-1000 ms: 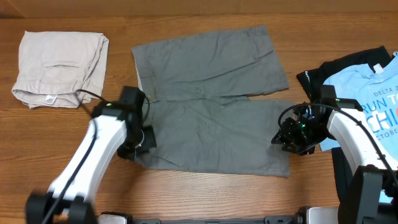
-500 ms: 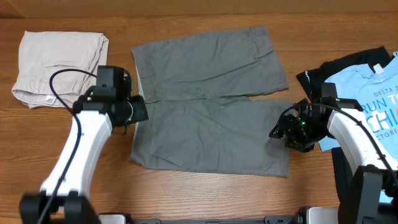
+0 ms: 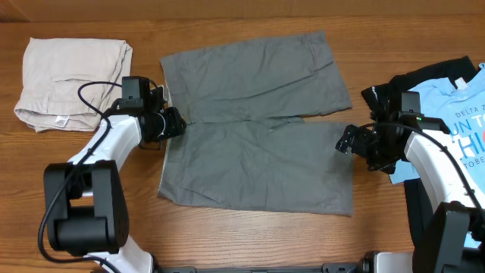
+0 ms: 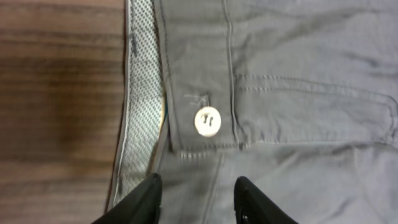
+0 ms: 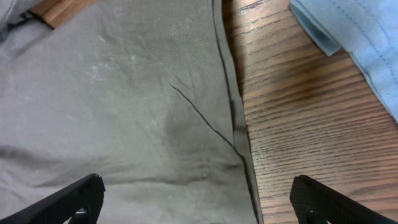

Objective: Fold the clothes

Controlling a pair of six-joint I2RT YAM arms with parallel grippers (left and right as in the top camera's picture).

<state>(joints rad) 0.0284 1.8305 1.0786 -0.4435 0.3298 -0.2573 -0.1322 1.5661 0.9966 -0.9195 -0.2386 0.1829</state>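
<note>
The clothes, a pair of mid-grey shorts (image 3: 258,121), lie spread flat at the table's middle, waistband to the left and both legs to the right. My left gripper (image 3: 171,122) hovers at the waistband's middle. In the left wrist view its jaws (image 4: 198,200) stand partly apart over the fabric, just below the white button (image 4: 206,120); nothing is pinched. My right gripper (image 3: 345,140) sits at the near leg's hem. In the right wrist view it (image 5: 199,199) is wide open, straddling the hem edge (image 5: 233,112), with wood to the right.
Folded pale beige shorts (image 3: 72,80) rest at the back left. A light blue printed T-shirt (image 3: 455,114) lies on a black garment (image 3: 379,95) at the right edge, close behind my right arm. Bare wooden table (image 3: 250,235) runs along the front.
My left gripper moved from the waistband's near corner back to its middle and opened. My right gripper opened wide and shifted back along the near leg's hem.
</note>
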